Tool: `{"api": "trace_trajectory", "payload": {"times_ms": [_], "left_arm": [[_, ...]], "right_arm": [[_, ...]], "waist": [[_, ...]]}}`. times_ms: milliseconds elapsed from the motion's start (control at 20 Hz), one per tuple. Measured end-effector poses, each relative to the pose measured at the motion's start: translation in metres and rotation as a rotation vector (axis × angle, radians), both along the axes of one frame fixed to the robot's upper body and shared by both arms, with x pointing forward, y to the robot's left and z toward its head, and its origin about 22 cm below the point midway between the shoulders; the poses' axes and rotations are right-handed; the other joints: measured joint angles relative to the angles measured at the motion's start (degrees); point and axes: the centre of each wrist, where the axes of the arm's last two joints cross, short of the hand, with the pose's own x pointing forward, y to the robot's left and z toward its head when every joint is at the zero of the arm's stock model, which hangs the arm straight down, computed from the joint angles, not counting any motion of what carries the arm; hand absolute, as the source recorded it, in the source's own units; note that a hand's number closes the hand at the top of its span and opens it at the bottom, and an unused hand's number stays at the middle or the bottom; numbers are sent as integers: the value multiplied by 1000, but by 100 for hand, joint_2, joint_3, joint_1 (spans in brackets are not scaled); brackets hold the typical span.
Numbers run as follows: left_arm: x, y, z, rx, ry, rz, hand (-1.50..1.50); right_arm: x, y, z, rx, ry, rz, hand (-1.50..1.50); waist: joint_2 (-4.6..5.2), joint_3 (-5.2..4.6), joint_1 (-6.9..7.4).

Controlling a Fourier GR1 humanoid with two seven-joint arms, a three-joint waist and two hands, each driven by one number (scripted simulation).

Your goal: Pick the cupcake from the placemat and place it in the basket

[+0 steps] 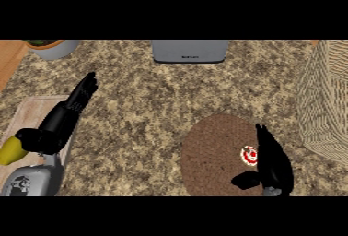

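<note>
Granite-patterned counter (pixel 136 115), listed item by item as I read it from my station:

- placemat (pixel 207 161): brown, round, woven look; toward the counter's near edge, right of centre
- cupcake (pixel 249 155): red-and-white top; sits on the placemat's right half, not lifted
- right hand (pixel 277 167): black, comes in from the near edge and stands on the cupcake's right side. Its fingers (pixel 265 140) are straight and close together, running past the cupcake toward the far edge. Its thumb (pixel 243 179) juts out on the cupcake's near side. Hand spread, nothing pinched. I cannot tell whether the palm touches the cupcake
- basket (pixel 326 106): pale wicker, at the counter's right edge, just beside the placemat's rim
- left hand (pixel 83 94): fingers straight, resting over the counter's left side, holding nothing
- board (pixel 31 113): wooden, at the left edge, with a yellow item (pixel 9 151) on it
- pot (pixel 53 47): far left corner
- grey appliance (pixel 190 50): far edge, centre

Step in hand, by my judgement: pre-grasp, with the hand bracketing the cupcake and not closed on it

Next move calls for: curling fingers and thumb round the cupcake's sides, lifting it off the placemat, carrying it right over the basket's rim, then letting go
</note>
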Motion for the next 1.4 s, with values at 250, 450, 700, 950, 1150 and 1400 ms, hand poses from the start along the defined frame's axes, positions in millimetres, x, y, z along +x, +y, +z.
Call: {"api": "trace_trajectory", "payload": {"times_ms": [250, 450, 700, 950, 1150, 1400], "left_arm": [[-1, 6, 2, -2, 0, -7, 0], [-5, 6, 3, -6, -2, 4, 0], [-7, 4, 0, -3, 0, -2, 0], [-9, 3, -2, -9, 8, 3, 0], [-8, 1, -5, -5, 4, 9, 0], [-6, 6, -8, -5, 4, 11, 0]], "right_arm": [[0, 2, -7, 9, 56, 54, 150], [7, 4, -11, -3, 55, 73, 150], [4, 10, -14, -70, 54, 152, 150], [-21, -3, -16, -125, 35, 375, 150], [-43, -14, -15, -160, -5, 493, 150], [-59, -22, -4, -127, -83, 530, 150]], "waist": [[-11, -13, -3], [-30, -35, -4], [-45, -46, 2], [-48, -35, -14], [-29, -19, -27], [-11, -6, -33]]}}
